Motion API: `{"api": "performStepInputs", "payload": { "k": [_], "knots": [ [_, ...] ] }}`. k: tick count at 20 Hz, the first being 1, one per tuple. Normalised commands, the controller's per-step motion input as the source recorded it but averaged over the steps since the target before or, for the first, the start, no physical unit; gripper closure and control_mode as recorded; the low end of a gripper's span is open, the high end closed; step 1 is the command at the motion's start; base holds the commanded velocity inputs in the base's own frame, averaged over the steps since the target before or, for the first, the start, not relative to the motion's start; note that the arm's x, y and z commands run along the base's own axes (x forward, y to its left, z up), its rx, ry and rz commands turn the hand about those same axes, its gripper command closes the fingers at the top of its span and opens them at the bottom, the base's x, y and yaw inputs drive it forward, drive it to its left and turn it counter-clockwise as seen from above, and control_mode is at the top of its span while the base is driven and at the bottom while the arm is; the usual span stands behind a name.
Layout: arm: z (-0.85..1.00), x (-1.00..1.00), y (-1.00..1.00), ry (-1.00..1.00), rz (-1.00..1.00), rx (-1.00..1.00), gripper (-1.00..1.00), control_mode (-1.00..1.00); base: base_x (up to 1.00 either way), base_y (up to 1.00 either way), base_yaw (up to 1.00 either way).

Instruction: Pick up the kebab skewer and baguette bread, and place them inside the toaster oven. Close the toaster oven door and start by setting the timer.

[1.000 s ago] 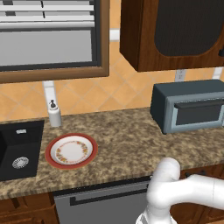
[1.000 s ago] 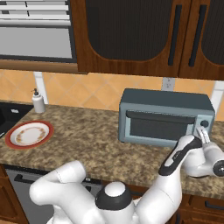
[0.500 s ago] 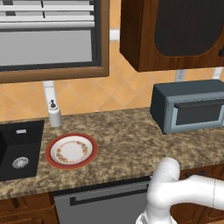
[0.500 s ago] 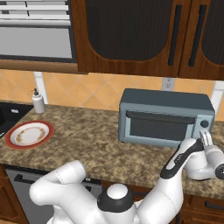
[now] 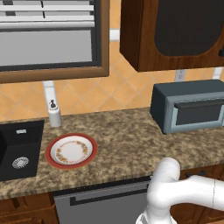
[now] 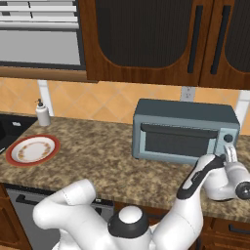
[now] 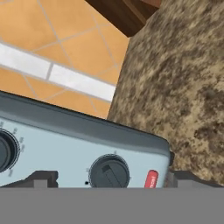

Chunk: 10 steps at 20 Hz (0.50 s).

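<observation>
While the toaster oven (image 6: 184, 131) stands on the granite counter (image 6: 97, 146) against the tiled wall, below the dark wooden upper cabinets (image 6: 161, 41), its door (image 6: 178, 143) is shut flat against the front, with the dark bar handle across the top of the glass window. In the left base view the same oven (image 5: 188, 109) sits at the right end of the counter (image 5: 122, 140), door closed.

The control panel lies at the oven's right end. In the hand view this panel appears rolled sideways: a dark round dial (image 7: 109, 172) sits near the middle, a small red button (image 7: 151, 180) just beside it, and part of a second dial (image 7: 6, 151) at the left edge. The grey-blue oven housing (image 7: 65, 131) borders the speckled counter (image 7: 183, 78) and the orange tiled wall (image 7: 52, 48).

The gripper (image 6: 229, 155) is positioned at the oven's right front corner, close to the controls. Its two dark finger tips (image 7: 41, 178) stand far apart, one to each side of the central dial, so the jaws are spread wide and grip nothing. Contact with the dial cannot be confirmed.

Further left on the counter, well apart from the oven, rests a red-rimmed plate (image 5: 71, 150) with a patterned centre. A white soap dispenser (image 5: 54, 114) stands behind it near the wall, and a black sink (image 5: 17, 148) is set into the counter at the far left. A grey appliance front (image 5: 105, 205) sits below the counter edge.
</observation>
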Motion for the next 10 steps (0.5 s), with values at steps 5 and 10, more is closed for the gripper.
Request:
{"api": "performStepInputs", "payload": {
  "k": [5, 10],
  "knots": [
    [0.0, 0.0, 0.12, 0.0, -0.04, 0.0, -1.0, -1.0, 0.0, 0.0, 0.0],
    [0.0, 0.01, 0.04, 0.0, 0.0, 0.01, -1.0, -1.0, 0.0, 0.0, 0.0]
  ]
}}
